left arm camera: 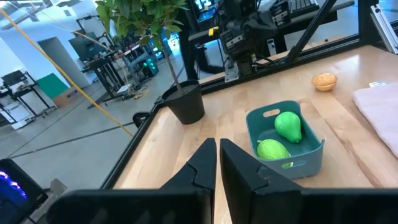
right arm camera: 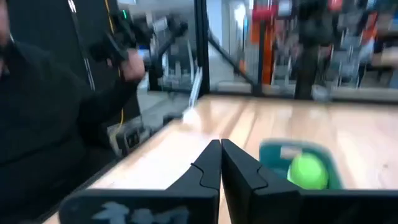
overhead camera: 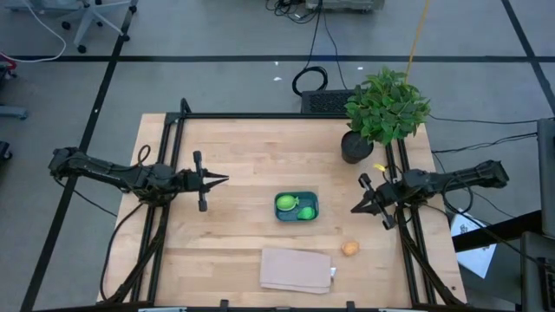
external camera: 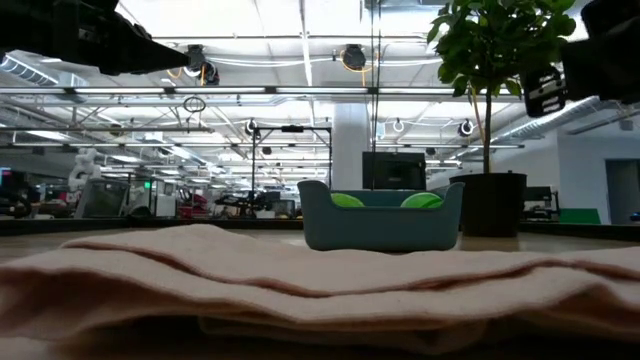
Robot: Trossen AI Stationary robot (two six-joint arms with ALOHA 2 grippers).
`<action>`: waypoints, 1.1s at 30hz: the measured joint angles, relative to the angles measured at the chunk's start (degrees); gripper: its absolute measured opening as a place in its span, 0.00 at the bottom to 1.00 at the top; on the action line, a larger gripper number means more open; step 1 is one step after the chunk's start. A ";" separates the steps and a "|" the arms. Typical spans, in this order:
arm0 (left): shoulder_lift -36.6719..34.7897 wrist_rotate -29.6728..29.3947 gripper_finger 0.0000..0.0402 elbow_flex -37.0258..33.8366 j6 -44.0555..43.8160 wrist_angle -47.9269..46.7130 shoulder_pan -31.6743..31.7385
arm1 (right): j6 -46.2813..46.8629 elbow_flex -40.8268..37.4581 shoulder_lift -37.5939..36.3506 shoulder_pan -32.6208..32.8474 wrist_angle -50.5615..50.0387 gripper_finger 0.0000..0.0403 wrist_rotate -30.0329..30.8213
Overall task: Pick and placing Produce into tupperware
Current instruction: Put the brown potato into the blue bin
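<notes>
Beige cloth point(overhead camera: 297, 269) nearest, orange fruit point(overhead camera: 349, 249) near closed right hand point(overhead camera: 356, 208)

The wooden table point(overhead camera: 225, 156) bears tupperware point(overhead camera: 297, 216), orange fruit point(overhead camera: 349, 249), cloth point(overhead camera: 297, 269), potted plant point(overhead camera: 381, 117).

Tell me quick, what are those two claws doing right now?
Left gripper: closed, holding nothing.
Right gripper: closed, holding nothing.

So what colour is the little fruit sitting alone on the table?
Orange; the small round orange fruit shows best from the high view.
</notes>
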 joint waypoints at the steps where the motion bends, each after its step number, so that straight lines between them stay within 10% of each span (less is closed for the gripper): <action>1: 0.00 0.00 0.06 0.00 0.01 0.00 0.00 | 0.24 0.96 1.20 0.00 -0.72 0.00 0.02; 33: 0.02 -0.02 0.06 0.02 0.00 -0.38 0.01 | 7.29 31.68 33.95 10.91 -28.19 0.00 0.17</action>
